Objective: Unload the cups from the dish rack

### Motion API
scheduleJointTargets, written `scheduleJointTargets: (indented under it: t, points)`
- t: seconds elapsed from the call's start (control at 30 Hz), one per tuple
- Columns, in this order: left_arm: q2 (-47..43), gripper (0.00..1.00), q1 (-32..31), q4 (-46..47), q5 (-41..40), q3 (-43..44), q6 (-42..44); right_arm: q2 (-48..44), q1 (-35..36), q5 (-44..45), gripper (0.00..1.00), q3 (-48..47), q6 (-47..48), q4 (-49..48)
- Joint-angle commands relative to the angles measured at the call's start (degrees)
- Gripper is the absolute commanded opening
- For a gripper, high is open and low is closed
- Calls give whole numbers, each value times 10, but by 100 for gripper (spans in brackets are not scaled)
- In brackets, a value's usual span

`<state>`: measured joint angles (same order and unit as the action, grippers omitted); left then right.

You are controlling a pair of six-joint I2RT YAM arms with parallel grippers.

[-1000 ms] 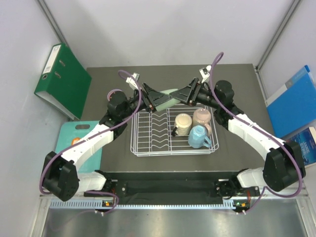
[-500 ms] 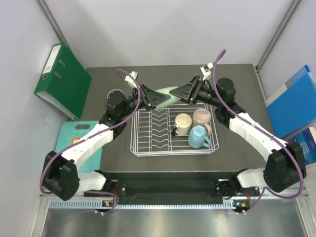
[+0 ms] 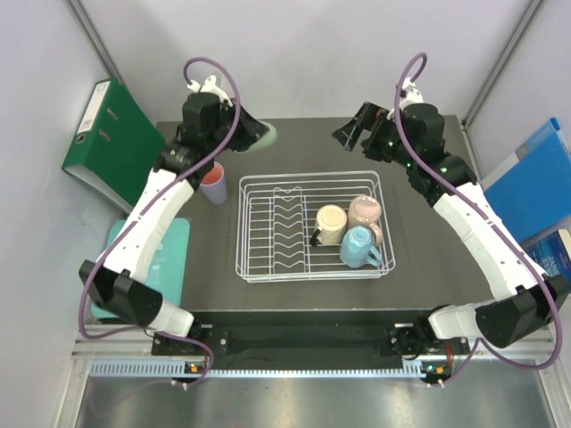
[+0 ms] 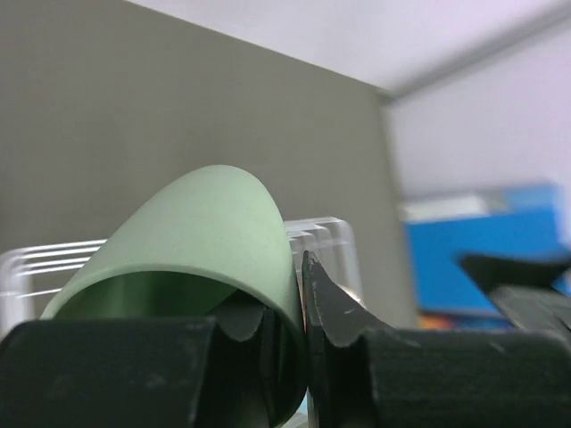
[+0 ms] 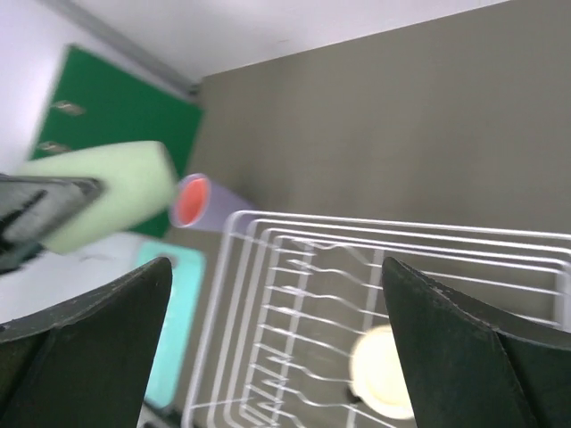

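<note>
My left gripper (image 3: 248, 131) is raised over the table's back left, shut on the wall of a mint green cup (image 3: 265, 134); in the left wrist view its jaws (image 4: 299, 303) pinch the rim of that cup (image 4: 205, 223). My right gripper (image 3: 353, 132) hangs open and empty behind the dish rack (image 3: 308, 176). A cream cup (image 3: 330, 223), a pink cup (image 3: 366, 211) and a light blue handled cup (image 3: 359, 247) sit in the rack's right half. A lavender cup (image 3: 212, 183) stands on the table left of the rack. The right wrist view shows the rack (image 5: 294, 223), the lavender cup (image 5: 201, 201) and the mint cup (image 5: 107, 192).
A green binder (image 3: 116, 147) leans at the back left, beside the table. A teal cutting board (image 3: 169, 267) lies under the left arm. Blue folders (image 3: 535, 178) stand at the right. The rack's upright prongs (image 3: 287, 223) fill its left half.
Both grippers were at the mint cup above the rack's back edge. The right gripper let go, opened wide and drew back right; the left arm carried the cup up and back left.
</note>
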<state>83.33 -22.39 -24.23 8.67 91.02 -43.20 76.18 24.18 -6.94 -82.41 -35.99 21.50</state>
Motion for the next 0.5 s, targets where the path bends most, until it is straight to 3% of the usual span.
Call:
scheduleJointTargets:
  t: [0.0,0.2,0.47]
  points:
    - [69,0,8,-217,-192,109,88,11,-3,121,100,-34,58,133]
    - [162,0,23,-343,-322,204,133,-8,-3,140,100,-16,73,148]
    - [209,0,70,-361,-327,233,142,-13,-2,130,100,-2,86,154]
